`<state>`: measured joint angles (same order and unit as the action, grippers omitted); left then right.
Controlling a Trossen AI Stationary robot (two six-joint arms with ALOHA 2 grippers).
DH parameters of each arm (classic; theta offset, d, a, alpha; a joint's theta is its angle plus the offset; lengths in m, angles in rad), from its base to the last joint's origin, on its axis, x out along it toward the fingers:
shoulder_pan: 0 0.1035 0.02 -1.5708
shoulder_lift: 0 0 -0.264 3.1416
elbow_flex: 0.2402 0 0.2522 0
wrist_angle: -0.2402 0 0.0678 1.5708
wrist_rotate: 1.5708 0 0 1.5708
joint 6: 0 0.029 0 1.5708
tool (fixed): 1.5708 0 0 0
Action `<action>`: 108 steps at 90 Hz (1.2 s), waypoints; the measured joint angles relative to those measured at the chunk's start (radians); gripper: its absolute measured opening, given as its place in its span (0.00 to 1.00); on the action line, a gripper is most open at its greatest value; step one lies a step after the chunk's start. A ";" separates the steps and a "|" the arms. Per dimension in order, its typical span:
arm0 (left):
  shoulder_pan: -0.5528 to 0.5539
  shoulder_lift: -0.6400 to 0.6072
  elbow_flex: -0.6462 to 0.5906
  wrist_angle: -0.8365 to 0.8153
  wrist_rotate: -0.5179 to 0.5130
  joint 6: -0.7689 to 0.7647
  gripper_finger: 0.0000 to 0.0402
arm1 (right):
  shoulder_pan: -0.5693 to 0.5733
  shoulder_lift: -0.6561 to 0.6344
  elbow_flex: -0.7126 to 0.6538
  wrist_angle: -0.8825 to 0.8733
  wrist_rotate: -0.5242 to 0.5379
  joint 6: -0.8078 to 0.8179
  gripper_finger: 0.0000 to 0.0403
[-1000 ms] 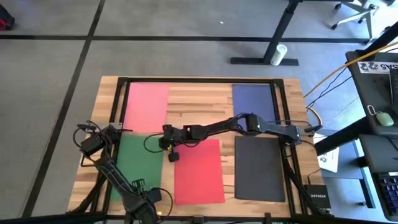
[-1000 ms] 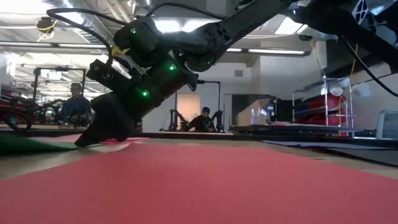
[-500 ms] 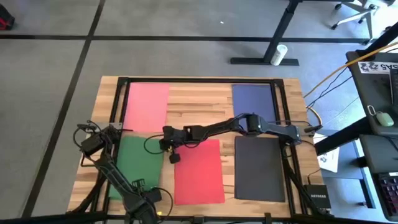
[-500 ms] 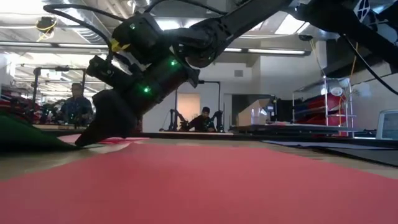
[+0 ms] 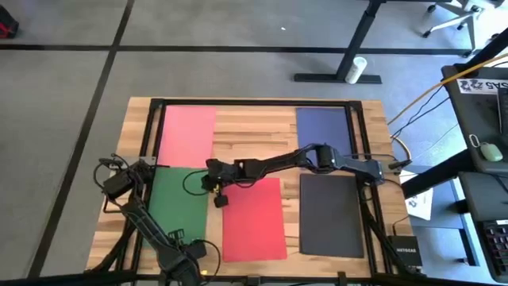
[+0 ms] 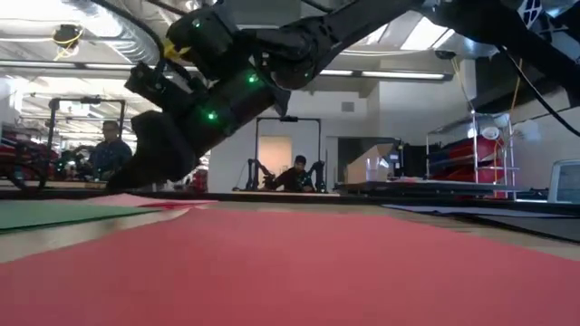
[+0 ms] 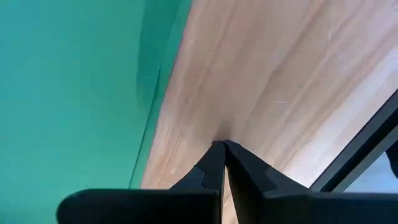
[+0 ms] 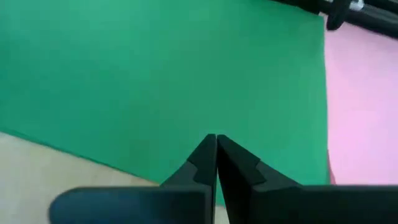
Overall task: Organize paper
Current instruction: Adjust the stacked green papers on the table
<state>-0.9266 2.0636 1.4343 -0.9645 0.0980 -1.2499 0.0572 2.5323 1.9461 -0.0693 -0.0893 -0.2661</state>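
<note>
Hovering over the green sheet near its edge by the red sheet, the right claw has fingers pressed together, gripping nothing, likely set to nudge paper flat. Left claw, also closed and empty, waits over bare surface beside green.

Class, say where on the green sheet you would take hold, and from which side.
Grip the green sheet at its edge nearest the red sheet, coming in low from the bare wood between them. It lies flat, so only an edge offers purchase.
</note>
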 joint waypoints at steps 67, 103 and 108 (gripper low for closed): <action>-0.040 -0.057 0.051 -0.045 -0.238 -0.118 0.00 | 0.040 0.038 0.004 -0.031 -0.122 0.031 0.00; -0.060 -0.058 0.051 -0.041 -0.323 -0.159 0.00 | 0.051 0.042 0.010 0.003 -0.137 0.047 0.00; -0.050 -0.058 0.051 -0.032 -0.352 -0.138 0.00 | 0.051 0.044 0.025 -0.006 -0.137 0.051 0.00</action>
<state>-0.9765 2.0056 1.4853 -0.9966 -0.2544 -1.3881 0.1078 2.5761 1.9710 -0.0757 -0.2263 -0.2147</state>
